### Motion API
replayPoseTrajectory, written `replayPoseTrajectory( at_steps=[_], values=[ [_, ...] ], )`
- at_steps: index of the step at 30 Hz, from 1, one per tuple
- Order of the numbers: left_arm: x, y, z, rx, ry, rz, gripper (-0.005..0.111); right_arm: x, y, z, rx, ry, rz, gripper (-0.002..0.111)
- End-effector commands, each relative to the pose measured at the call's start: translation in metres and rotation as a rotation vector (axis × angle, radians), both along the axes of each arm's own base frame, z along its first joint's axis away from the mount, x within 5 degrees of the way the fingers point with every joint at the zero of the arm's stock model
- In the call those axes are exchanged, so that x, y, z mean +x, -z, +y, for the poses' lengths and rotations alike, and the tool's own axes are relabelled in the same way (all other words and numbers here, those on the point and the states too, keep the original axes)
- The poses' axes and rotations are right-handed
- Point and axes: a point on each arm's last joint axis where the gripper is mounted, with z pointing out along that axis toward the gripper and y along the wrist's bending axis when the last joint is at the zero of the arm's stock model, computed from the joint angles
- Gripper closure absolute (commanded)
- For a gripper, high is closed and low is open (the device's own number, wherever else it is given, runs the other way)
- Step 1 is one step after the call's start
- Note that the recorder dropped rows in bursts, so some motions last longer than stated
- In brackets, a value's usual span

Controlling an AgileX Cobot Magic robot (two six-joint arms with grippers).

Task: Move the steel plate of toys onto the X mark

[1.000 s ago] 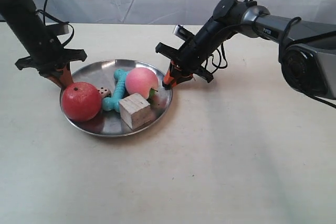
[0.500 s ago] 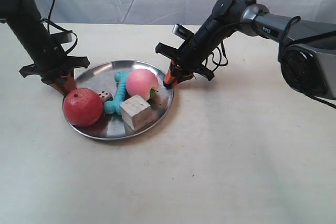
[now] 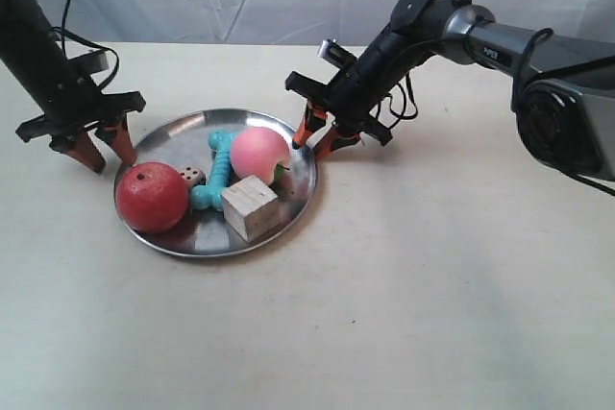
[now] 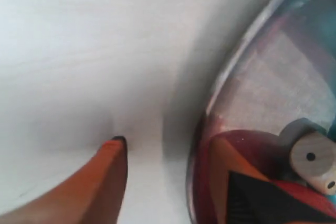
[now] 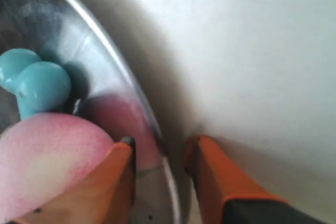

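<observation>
**So: plate flat, both grippers spread, X not in sight**

Nearest the exterior camera is bare surface, and no X shows on it. Next comes the plate, lying flat on the surface with all five toys aboard. The cube and apple are at the front, with the bone, die and peach behind. At the plate's far side my right gripper is spread. One finger is over the dish by the peach and one is outside, with the rim passing ungripped between them. My left gripper, at the rim near the apple, is spread too and holds nothing.

I judge the carry either finished or not begun, and I cannot say which, because the X is in none of the views. It may lie under the plate or outside the frames. The left wrist view is blurred but shows my second finger inside the rim, over the apple, and the first outside. Whether the right fingers touch metal I cannot tell.
</observation>
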Motion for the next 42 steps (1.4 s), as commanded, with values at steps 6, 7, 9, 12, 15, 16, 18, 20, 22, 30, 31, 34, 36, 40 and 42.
replayPoseTrajectory(
  at_steps=[6,7,9,12,15,16,18,20,22,30,31,34,36,40,42],
  values=[
    [-0.001,-0.098,0.043,0.058,-0.083,-0.357,0.106,0.012,-0.104,-0.095,-0.067,0.045,-0.313,0.108],
    [-0.003,-0.115,0.044,0.065,-0.086,-0.418,0.106,0.010,-0.117,-0.101,-0.077,0.049,-0.344,0.108],
    [-0.011,-0.146,0.043,0.080,-0.071,-0.519,0.106,0.003,-0.153,-0.112,-0.099,0.038,-0.441,0.108],
    [-0.035,-0.192,0.038,0.079,-0.053,-0.689,0.106,-0.015,-0.205,-0.111,-0.166,-0.036,-0.592,0.108],
    [-0.066,-0.229,0.030,0.042,-0.057,-0.864,0.106,-0.043,-0.254,-0.101,-0.197,-0.090,-0.708,0.108],
    [-0.078,-0.240,0.028,0.035,-0.066,-0.923,0.106,-0.054,-0.270,-0.097,-0.201,-0.101,-0.742,0.108],
    [-0.102,-0.255,0.025,0.038,-0.074,-1.018,0.106,-0.078,-0.296,-0.089,-0.203,-0.128,-0.801,0.108],
    [-0.129,-0.265,0.024,0.059,-0.084,-1.100,0.106,-0.099,-0.312,-0.084,-0.211,-0.134,-0.865,0.108],
    [-0.153,-0.269,0.024,0.086,-0.104,-1.161,0.106,-0.121,-0.322,-0.077,-0.224,-0.151,-0.911,0.108],
    [-0.214,-0.248,0.019,0.081,-0.192,-1.261,0.106,-0.222,-0.289,-0.066,-0.266,-0.070,-1.044,0.108],
    [-0.220,-0.243,0.018,0.075,-0.183,-1.265,0.106,-0.234,-0.278,-0.066,-0.283,-0.056,-1.075,0.108],
    [-0.236,-0.223,0.013,0.062,-0.138,-1.280,0.106,-0.268,-0.238,-0.070,-0.316,0.002,-1.111,0.108],
    [-0.245,-0.210,0.009,0.034,-0.115,-1.286,0.106,-0.288,-0.215,-0.075,-0.322,0.047,-1.113,0.108],
    [-0.262,-0.186,0.003,-0.035,-0.116,-1.312,0.106,-0.322,-0.170,-0.085,-0.330,0.125,-1.076,0.108],
    [-0.273,-0.167,0.000,-0.049,-0.110,-1.317,0.106,-0.338,-0.153,-0.092,-0.352,0.159,-1.084,0.108]
  ],
)
